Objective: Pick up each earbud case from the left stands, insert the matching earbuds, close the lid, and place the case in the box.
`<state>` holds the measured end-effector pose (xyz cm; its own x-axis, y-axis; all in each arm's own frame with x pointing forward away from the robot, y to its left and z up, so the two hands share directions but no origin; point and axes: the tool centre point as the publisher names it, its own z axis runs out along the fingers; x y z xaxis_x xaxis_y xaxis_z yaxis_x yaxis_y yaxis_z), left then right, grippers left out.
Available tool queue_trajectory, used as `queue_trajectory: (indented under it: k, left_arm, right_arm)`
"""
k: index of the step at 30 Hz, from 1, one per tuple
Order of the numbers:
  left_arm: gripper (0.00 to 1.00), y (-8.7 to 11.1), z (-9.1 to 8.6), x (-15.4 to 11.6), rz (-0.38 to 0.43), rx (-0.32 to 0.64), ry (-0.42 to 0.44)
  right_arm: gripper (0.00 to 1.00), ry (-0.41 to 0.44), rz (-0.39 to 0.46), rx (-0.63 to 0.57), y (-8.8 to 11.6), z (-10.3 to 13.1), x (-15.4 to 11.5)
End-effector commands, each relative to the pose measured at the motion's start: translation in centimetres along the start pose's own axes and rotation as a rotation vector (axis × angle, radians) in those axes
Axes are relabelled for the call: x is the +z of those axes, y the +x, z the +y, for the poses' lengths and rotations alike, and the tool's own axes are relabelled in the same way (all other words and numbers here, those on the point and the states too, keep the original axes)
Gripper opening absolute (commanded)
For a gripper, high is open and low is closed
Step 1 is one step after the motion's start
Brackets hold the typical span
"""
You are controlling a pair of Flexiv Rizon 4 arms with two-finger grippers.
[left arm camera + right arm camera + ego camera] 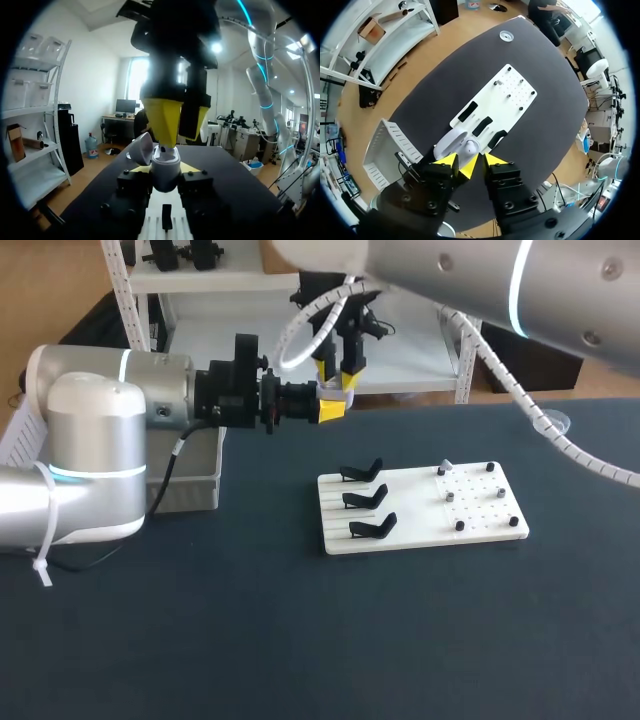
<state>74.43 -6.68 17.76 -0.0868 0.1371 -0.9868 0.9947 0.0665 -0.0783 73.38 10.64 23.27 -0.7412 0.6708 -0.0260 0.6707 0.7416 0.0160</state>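
The dark worktop (300, 640) carries a pale box (195, 480) at its left edge and a white board (420, 525) toward the middle, a little nearer the right edge. The left arm (90, 450) comes in over the box, and the right arm (480, 280) comes down from the far right corner. They meet in the air above the worktop's far edge.

The left hand (330, 408) is clamped on the earbud case (165, 165) from both sides, and the case's lid (142, 149) is tipped open. The right hand (338, 375) points straight down just over the open case, and I cannot tell whether it grips anything.

Three black stands (365, 498) sit bare on the board's left half. Small dark pegs (450, 496) dot its right half.
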Motion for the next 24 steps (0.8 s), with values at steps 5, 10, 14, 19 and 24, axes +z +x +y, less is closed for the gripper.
queue_trajectory:
  k: [5,10,14,19,24]
  left_arm:
    - [0.00,0.0,-0.1,0.0,-0.001,0.001,-0.004]
    - [0.00,0.0,-0.1,0.0,-0.001,0.001,-0.004]
    - [0.00,0.0,-0.1,0.0,-0.001,0.001,-0.004]
    - [0.00,0.0,-0.1,0.0,-0.001,0.001,-0.004]
    - [0.00,0.0,-0.1,0.0,-0.001,0.001,-0.004]
  right_arm:
    - [0.38,-0.049,-0.015,-0.002,0.4,-1.7,-1.8]
    - [0.40,-0.113,-0.023,-0.028,0.5,-2.4,-2.8]
    - [0.47,-0.165,-0.046,-0.073,0.2,-3.4,-3.1]
    - [0.49,-0.260,-0.029,-0.143,-0.6,-5.6,-2.9]
    - [0.62,-0.355,-0.028,-0.169,-2.1,-8.2,-2.4]
